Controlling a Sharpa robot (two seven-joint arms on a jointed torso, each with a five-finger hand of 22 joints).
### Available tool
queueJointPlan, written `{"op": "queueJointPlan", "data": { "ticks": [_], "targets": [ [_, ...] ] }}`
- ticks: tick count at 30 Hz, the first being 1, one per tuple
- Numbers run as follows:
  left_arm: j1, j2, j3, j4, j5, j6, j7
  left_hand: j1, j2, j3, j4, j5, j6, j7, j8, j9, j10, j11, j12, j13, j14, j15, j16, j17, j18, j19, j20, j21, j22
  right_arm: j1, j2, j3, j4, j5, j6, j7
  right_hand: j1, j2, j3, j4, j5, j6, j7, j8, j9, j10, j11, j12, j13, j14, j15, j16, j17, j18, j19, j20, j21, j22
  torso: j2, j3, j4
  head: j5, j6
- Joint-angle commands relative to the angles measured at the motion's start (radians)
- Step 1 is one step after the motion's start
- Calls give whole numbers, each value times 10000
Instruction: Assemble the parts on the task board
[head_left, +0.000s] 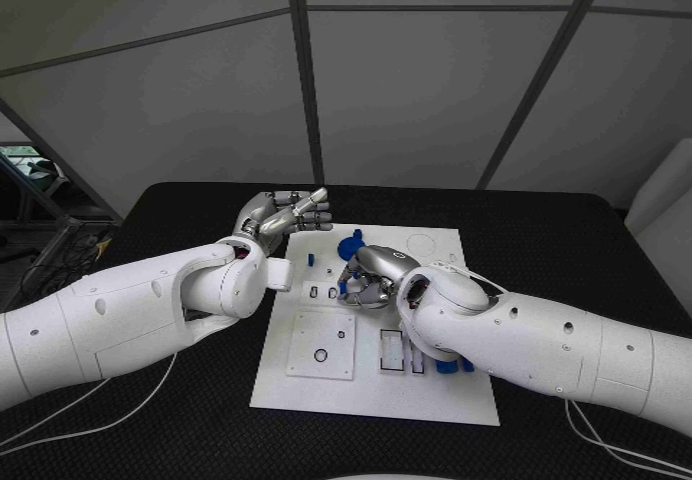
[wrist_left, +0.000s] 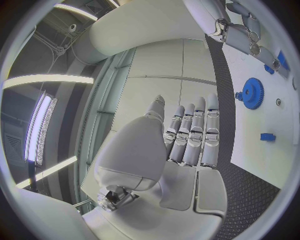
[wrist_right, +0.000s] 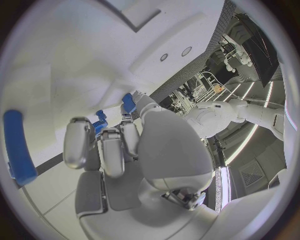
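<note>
White task board (head_left: 433, 390), right hand (head_left: 372, 277) fingers curled on small blue part (wrist_right: 127, 102), left hand (head_left: 286, 214) empty, fingers straight

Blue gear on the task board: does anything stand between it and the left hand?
Nothing visible does. The left hand is at the far left edge of the task board; only bare plate lies between it and the blue gear. The right hand is beside that line, not on it.

Looked like a robotics lab/test cell: black table (head_left: 188, 200) w/ grey panel walls (head_left: 418, 90) behind, equipment rack (head_left: 36, 200) & cables alongside.
</note>
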Motion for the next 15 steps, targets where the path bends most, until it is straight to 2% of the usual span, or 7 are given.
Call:
{"op": "queueJointPlan", "data": {
  "ticks": [1,11,15],
  "targets": [
    [19,-13,8,11,-34,101,24,-21,-96,-27,-51,-44,9,50,-59,-7,-28,48,-44,-1,0,57,-63,10,-121,-22,37,-33,-15,-30,7,-31,-24,-46,311,-137,6,-94,34,1,-52,-88,10,-56,-14,-75,11,-69,-24,887,94,-16,1969,41,-21,55,-72,-15,5,2,4,-3,-12],
    [19,-11,8,-2,-34,103,23,-25,-85,-25,-55,-42,1,61,-68,-9,-41,55,-55,-3,1,60,-74,14,-121,-31,39,-40,-20,-30,5,-31,-7,-46,275,-130,-39,-197,90,20,-44,-292,94,-155,-30,-150,84,-149,-93,886,155,-20,1965,47,-45,109,-99,-48,3,5,-7,-5,-24],
    [19,-8,8,-7,-34,106,19,-25,-85,-25,-55,-42,1,61,-68,-9,-41,55,-55,-3,1,60,-74,14,-121,-31,39,-40,-20,-31,3,-31,15,-46,93,-129,-53,-283,128,24,-19,-493,159,-248,-43,-221,140,-220,-157,886,202,-19,1970,50,-56,150,-112,-63,6,6,0,-14,-27]
  ]
}}
